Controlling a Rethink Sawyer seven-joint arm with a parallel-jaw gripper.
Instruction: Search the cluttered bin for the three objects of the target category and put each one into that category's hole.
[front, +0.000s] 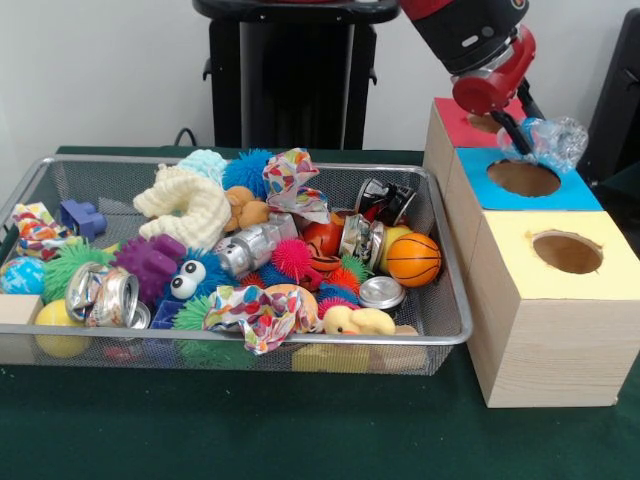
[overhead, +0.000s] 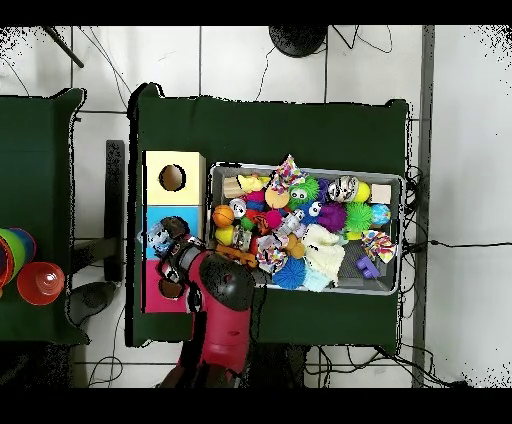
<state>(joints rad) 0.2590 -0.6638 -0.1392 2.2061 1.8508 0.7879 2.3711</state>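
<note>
My gripper (front: 519, 133) hangs at the right, over the row of boxes, and is shut on a crumpled see-through plastic bottle (front: 548, 141). The bottle hangs just above the round hole (front: 523, 178) in the blue-topped box (front: 585, 192). In the overhead view the gripper (overhead: 176, 246) and the bottle (overhead: 162, 238) sit over the blue box (overhead: 155, 216). The wire mesh bin (front: 250, 341) stands left of the boxes, but right of them in the overhead view (overhead: 305, 168). No other see-through bottle shows among its clutter.
A red-topped box (front: 452, 119) stands behind the blue one and a yellow-topped box (front: 520, 262) with a hole (front: 568, 252) in front. The bin holds crushed cans (front: 102, 295), patterned paper wads (front: 255, 310), a small basketball (front: 413, 259), spiky balls and plush toys.
</note>
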